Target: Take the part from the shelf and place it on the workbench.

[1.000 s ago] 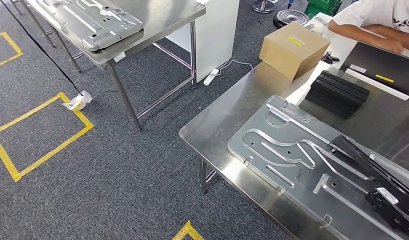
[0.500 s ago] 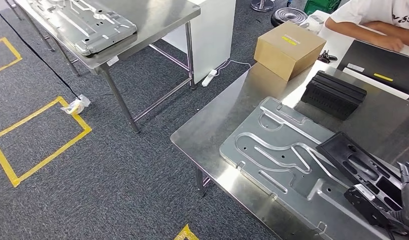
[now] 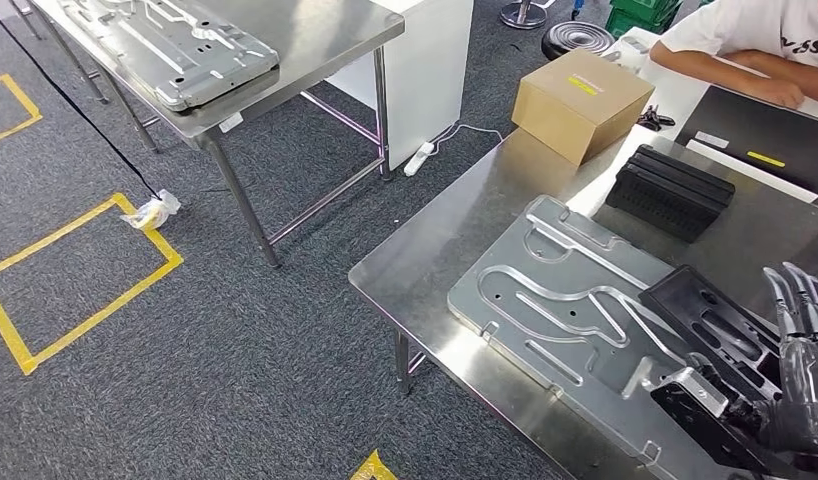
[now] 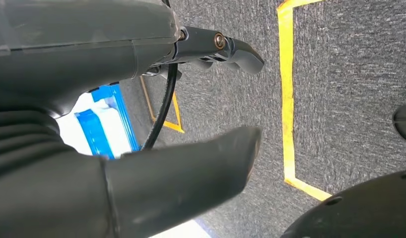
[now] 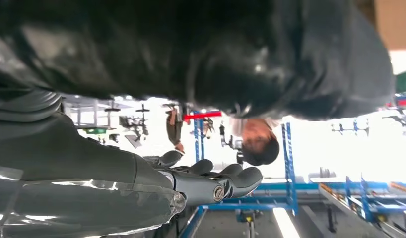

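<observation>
A long black plastic part point(image 3: 720, 335) lies beside my open right hand point(image 3: 800, 375) at the lower right of the head view. It is tilted and overlaps the stamped grey metal plate point(image 3: 555, 290) on the steel workbench point(image 3: 445, 245). I cannot tell whether it touches the plate. In the right wrist view my right hand's fingers point(image 5: 216, 183) are open, holding nothing. In the left wrist view my left hand point(image 4: 82, 59) hangs over the grey carpet, thumb point(image 4: 191, 166) and fingers apart, holding nothing.
A cardboard box point(image 3: 582, 100) and a black ribbed block point(image 3: 670, 190) stand at the workbench's far side. A person point(image 3: 755, 40) leans on the adjoining desk at the back right. A second steel table point(image 3: 325, 45) carries another metal plate point(image 3: 175, 45). Yellow tape point(image 3: 80, 265) marks the carpet.
My right hand has come up into the picture from the lower right beside the black part, which still overlaps the plate in the head view. The camera has shifted slightly.
</observation>
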`<state>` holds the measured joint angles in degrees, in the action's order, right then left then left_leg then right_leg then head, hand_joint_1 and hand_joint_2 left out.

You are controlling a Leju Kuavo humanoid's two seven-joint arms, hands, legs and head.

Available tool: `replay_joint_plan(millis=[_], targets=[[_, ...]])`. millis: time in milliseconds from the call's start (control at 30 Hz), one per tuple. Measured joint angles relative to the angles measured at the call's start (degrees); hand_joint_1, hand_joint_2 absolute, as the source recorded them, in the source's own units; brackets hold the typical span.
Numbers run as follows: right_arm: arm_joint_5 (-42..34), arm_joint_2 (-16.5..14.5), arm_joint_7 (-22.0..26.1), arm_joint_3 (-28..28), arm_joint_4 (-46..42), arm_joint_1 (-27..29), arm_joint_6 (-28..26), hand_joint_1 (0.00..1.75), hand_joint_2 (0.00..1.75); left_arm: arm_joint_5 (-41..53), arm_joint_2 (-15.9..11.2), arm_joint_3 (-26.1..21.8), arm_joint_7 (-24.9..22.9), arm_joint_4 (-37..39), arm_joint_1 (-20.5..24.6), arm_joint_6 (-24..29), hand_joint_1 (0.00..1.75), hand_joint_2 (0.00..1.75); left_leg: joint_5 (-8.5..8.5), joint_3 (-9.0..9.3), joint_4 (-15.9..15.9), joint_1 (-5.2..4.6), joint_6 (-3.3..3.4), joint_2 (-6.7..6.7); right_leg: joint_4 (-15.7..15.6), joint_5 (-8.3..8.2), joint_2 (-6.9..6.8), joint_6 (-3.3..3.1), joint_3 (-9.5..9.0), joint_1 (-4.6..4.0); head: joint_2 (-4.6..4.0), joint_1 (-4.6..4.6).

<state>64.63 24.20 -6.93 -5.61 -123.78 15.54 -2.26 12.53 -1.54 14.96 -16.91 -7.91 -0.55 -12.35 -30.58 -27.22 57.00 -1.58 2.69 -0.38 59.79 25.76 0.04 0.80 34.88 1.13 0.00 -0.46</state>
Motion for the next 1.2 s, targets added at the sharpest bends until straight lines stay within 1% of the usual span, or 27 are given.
replay_joint_plan(millis=[100,267,300,333,367,400,433,500,533,567,600,633,667,700,733,767,800,867,900,933,1000,1033,1067,1100,1133,1167,1200], targets=[[0.04,0.22,0.43,0.59,-1.34,0.0,-1.15,0.0,0.0,-0.04,0.05,-0.06,-0.02,0.0,-0.01,-0.01,0.0,0.0,0.0,-0.01,0.01,-0.02,0.0,0.0,-0.11,-0.05,0.0,0.08,-0.05,0.01,0.0,0.0],[0.04,0.23,4.2,3.38,-4.75,0.12,-8.87,0.0,0.0,0.33,0.1,-0.28,-0.38,-0.01,0.01,-0.14,0.0,0.0,-0.01,-0.01,0.04,-0.05,0.02,0.0,-0.25,-0.09,0.0,0.12,-0.11,0.04,0.0,0.01],[-0.08,0.23,4.75,4.45,-5.71,0.32,-9.73,0.0,0.0,0.54,0.1,-0.28,-0.55,0.0,0.0,-0.18,0.0,0.0,0.18,0.0,0.05,-0.13,0.18,-0.01,-0.51,-0.35,-0.02,0.38,-0.23,0.14,0.0,-0.02],[-0.23,0.23,5.25,5.75,-6.66,0.63,-10.42,0.0,0.0,0.74,0.14,-0.28,-0.77,0.0,0.02,-0.21,0.0,0.0,0.69,0.39,-0.61,0.06,0.58,0.02,-0.85,-0.44,0.02,0.65,-0.42,0.12,0.0,-0.02],[-0.52,0.25,5.66,7.24,-7.43,1.01,-11.06,0.0,0.0,0.86,0.18,-0.27,-0.98,0.0,0.05,-0.21,0.0,0.0,1.42,0.82,-1.5,0.22,1.0,0.11,-0.97,-0.2,0.03,0.9,-0.56,0.09,0.0,-0.01],[-0.92,0.33,5.96,8.77,-8.06,1.36,-11.58,0.0,0.0,0.9,0.23,-0.27,-1.19,0.0,0.09,-0.21,0.0,0.0,2.23,1.25,-2.52,0.4,1.5,0.22,-0.28,0.65,0.07,1.09,-0.39,0.04,0.0,0.02],[-1.58,0.47,6.14,10.49,-8.5,1.69,-11.92,0.0,0.0,0.9,0.3,-0.27,-1.37,-0.01,0.14,-0.22,0.0,0.0,2.86,1.62,-3.53,0.65,1.83,0.35,1.65,2.29,0.1,1.07,0.27,-0.06,0.0,0.09],[-3.13,0.93,6.11,14.06,-8.97,2.43,-12.15,0.0,0.0,0.89,0.4,-0.27,-1.63,-0.01,0.17,-0.22,0.0,0.0,3.21,1.27,-3.65,0.66,1.98,0.5,8.35,5.98,0.1,1.11,2.81,0.07,0.0,0.13],[-3.81,1.21,6.02,15.99,-9.12,2.89,-12.16,0.0,0.0,0.89,0.44,-0.27,-1.72,-0.01,0.17,-0.22,0.0,0.0,3.15,0.91,-3.28,0.68,1.91,0.52,11.27,7.02,0.08,1.26,3.92,0.19,0.0,0.13],[-4.28,1.47,5.88,17.75,-9.28,3.36,-12.22,0.0,0.0,0.87,0.49,-0.27,-1.78,-0.01,0.17,-0.22,0.0,0.0,3.02,0.48,-2.76,0.72,1.8,0.53,12.64,7.09,0.05,1.47,4.33,0.33,0.0,0.12],[-4.74,1.7,5.71,19.45,-9.5,3.75,-12.4,0.0,0.0,0.86,0.51,-0.27,-1.84,-0.01,0.17,-0.22,0.0,0.0,2.81,0.01,-2.1,0.83,1.59,0.51,11.76,6.11,0.01,1.72,3.68,0.5,0.0,0.12],[-5.14,1.89,5.51,20.99,-9.74,4.07,-12.7,0.0,0.0,0.86,0.54,-0.27,-1.9,-0.01,0.17,-0.23,0.0,0.0,2.53,-0.51,-1.3,1.01,1.27,0.47,9.0,4.53,-0.05,2.01,2.07,0.74,0.0,0.12],[-5.58,2.02,5.26,22.35,-9.96,4.32,-13.08,0.0,0.0,0.86,0.54,-0.27,-1.97,-0.01,0.17,-0.25,0.0,0.0,2.16,-1.05,-0.39,1.17,0.84,0.42,5.64,3.58,-0.06,2.25,0.22,0.88,0.0,0.13],[-6.02,2.11,5.0,23.67,-10.13,4.59,-13.48,0.0,0.0,0.89,0.5,-0.27,-2.04,-0.01,0.16,-0.28,0.0,0.0,1.74,-1.67,0.55,1.24,0.34,0.3,3.16,2.71,0.0,2.28,-1.19,0.91,0.0,0.14],[-6.39,2.23,4.74,24.96,-10.27,4.87,-13.83,0.0,0.0,0.92,0.46,-0.27,-2.12,-0.01,0.15,-0.32,0.0,0.0,1.34,-2.17,1.41,1.21,-0.17,0.19,1.93,2.5,0.11,2.03,-1.85,0.85,0.0,0.13],[-6.7,2.36,4.53,26.31,-10.38,5.1,-14.09,0.0,0.0,0.96,0.43,-0.27,-2.19,-0.01,0.14,-0.34,0.0,0.0,1.02,-2.6,2.09,1.13,-0.6,0.1,1.88,2.92,0.25,1.53,-1.8,0.73,0.0,0.09],[-6.97,2.45,4.33,27.66,-10.49,5.34,-14.28,0.0,0.0,0.98,0.41,-0.27,-2.26,-0.01,0.15,-0.36,0.0,0.0,0.86,-2.92,2.54,1.05,-0.93,0.02,2.3,2.78,0.36,0.94,-1.48,0.65,0.0,0.05],[-7.38,2.57,4.0,29.84,-10.59,5.54,-14.55,0.0,0.0,0.96,0.45,-0.26,-2.37,-0.01,0.16,-0.37,0.0,0.0,0.35,-3.34,3.43,1.15,-1.53,0.02,2.14,2.84,0.34,-0.19,-0.94,0.69,0.0,-0.01],[-7.66,2.58,3.85,30.68,-10.6,5.55,-14.66,0.0,0.0,0.9,0.45,-0.26,-2.44,-0.01,0.18,-0.37,0.0,0.0,-0.64,-3.72,4.38,1.24,-1.85,0.05,2.03,2.52,0.29,-0.64,-0.59,0.69,0.0,-0.01],[-7.97,2.58,3.72,31.48,-10.59,5.47,-14.72,0.0,0.0,0.77,0.44,-0.26,-2.54,-0.01,0.21,-0.37,0.0,0.0,-2.4,-4.37,6.19,1.38,-2.18,0.08,1.93,2.13,0.23,-1.04,-0.15,0.69,0.0,-0.02],[-8.49,2.27,3.34,33.41,-10.29,4.61,-14.62,0.0,0.0,0.25,0.34,-0.33,-2.83,-0.01,0.33,-0.46,0.0,0.0,-7.16,-6.38,12.15,1.6,-2.69,0.1,1.94,1.27,0.16,-1.47,0.93,0.51,0.0,-0.06],[-8.51,1.73,3.06,34.68,-9.76,3.73,-14.41,0.0,0.0,-0.06,0.23,-0.39,-3.02,-0.01,0.4,-0.67,0.0,0.0,-8.84,-7.23,15.15,1.69,-2.81,0.1,1.97,0.77,0.15,-1.56,1.58,0.37,0.0,-0.06],[-8.39,1.01,2.76,36.02,-9.01,2.73,-14.18,0.0,0.0,-0.31,0.07,-0.47,-3.21,-0.01,0.48,-0.93,0.0,0.0,-9.39,-7.48,16.95,1.75,-2.82,0.1,1.99,0.26,0.13,-1.61,2.22,0.23,0.0,-0.06],[-8.26,0.11,2.51,37.38,-8.15,1.8,-13.97,0.0,0.0,-0.46,-0.1,-0.54,-3.37,-0.01,0.58,-1.24,0.0,0.0,-8.69,-6.82,16.87,1.77,-2.7,0.1,2.0,-0.25,0.11,-1.62,2.83,0.09,0.0,-0.07],[-8.16,-0.74,2.31,38.66,-7.36,1.05,-13.83,0.0,0.0,-0.54,-0.26,-0.6,-3.5,-0.01,0.67,-1.49,0.0,0.0,-7.1,-5.2,14.88,1.75,-2.47,0.1,2.0,-0.75,0.07,-1.6,3.41,-0.04,0.0,-0.07],[-8.13,-1.41,2.18,39.66,-6.77,0.44,-13.79,0.0,0.0,-0.55,-0.44,-0.65,-3.57,-0.01,0.77,-1.64,0.0,0.0,-5.33,-2.6,11.13,1.69,-2.08,0.09,2.0,-1.3,0.03,-1.55,3.88,-0.14,0.0,-0.08],[-8.13,-2.02,2.1,40.46,-6.33,-0.07,-13.79,0.0,0.0,-0.55,-0.65,-0.7,-3.61,-0.01,0.87,-1.73,0.0,0.0,-4.33,0.17,6.68,1.54,-1.66,0.11,1.96,-1.85,-0.02,-1.41,4.23,-0.26,0.0,-0.08]])
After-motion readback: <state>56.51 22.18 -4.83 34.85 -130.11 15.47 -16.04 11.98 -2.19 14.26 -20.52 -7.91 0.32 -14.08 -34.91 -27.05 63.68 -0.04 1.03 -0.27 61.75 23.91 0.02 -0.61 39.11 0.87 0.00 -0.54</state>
